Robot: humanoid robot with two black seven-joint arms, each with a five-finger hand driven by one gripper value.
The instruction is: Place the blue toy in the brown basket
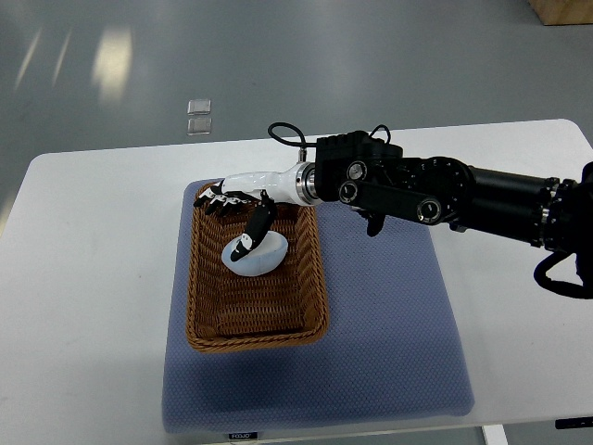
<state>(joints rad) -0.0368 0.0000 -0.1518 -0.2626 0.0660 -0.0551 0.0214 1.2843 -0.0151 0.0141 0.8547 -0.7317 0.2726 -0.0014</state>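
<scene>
- Fingers of the right hand stretched out over the far rim of the brown basket, relaxed and grasping nothing; thumb hanging down, its tip touching or almost touching the toy, hard to tell which.
- Blue toy lying inside the brown basket, in the far half, resting on the woven bottom; pale blue-white, rounded like a small bowl or a shell.
- Looks smooth and probably hard plastic, so likely light and a little slippery; seems stiff, not soft, and not very fragile by appearance.
- Best place for holding, by judgement: across the narrow width of the rounded body, thumb on one side and fingers on the other; the curved top alone would probably slide out.
- Task seems nearly finished, toy already in the basket and free of the hand.
- Right arm coming in from the right edge, black with a white wrist part, a thin cable looping above.
- Basket standing on a blue-grey mat, mat lying on the white table.
- Left arm not visible.
</scene>
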